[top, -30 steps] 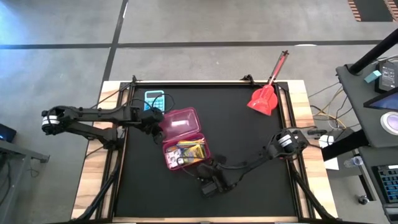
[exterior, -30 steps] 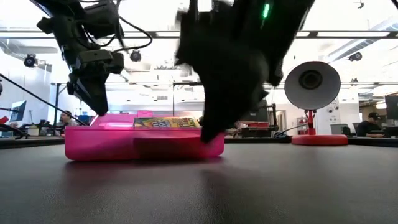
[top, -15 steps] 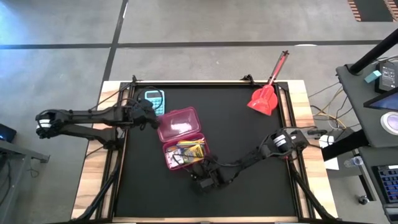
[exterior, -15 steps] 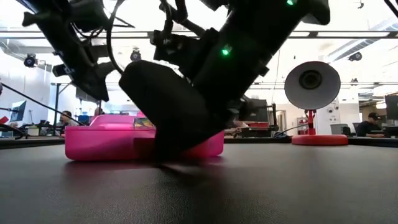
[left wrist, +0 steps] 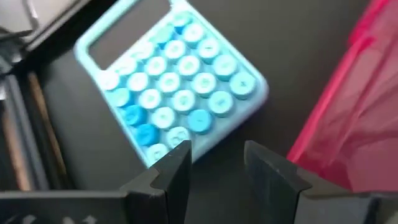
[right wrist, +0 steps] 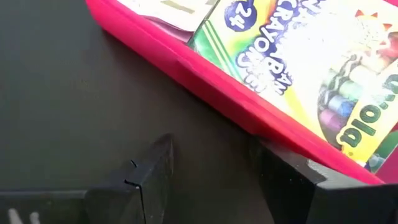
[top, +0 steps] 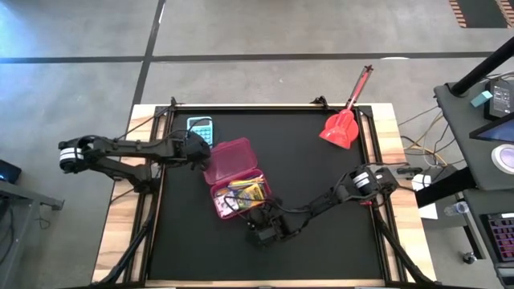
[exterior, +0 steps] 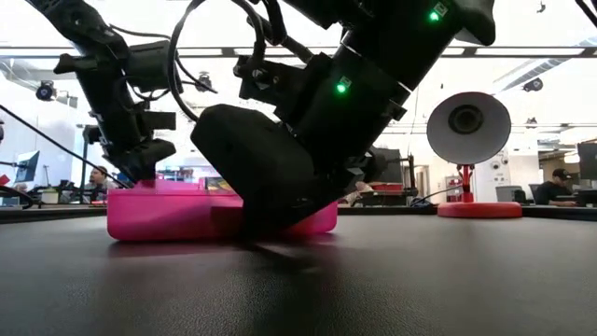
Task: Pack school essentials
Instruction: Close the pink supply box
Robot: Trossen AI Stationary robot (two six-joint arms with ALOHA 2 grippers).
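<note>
Resting low on the table [top: 321,201], right gripper [right wrist: 211,168] is seen w/ jaws apart, nothing held, just beside pink case [top: 233,181] wall; crayon box [right wrist: 311,68] lies inside. Left gripper [left wrist: 214,155], also apart & empty, is poised betw. calculator [left wrist: 174,99] & lid [top: 231,159].

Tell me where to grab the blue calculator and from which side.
Take the blue calculator across its two long edges, coming straight down from above. It lies flat, keys up, on the black mat, so only its thin sides offer purchase. Its far end is freest; the pink case's open lid crowds the near corner. The left gripper, open, hangs just beside it.
</note>
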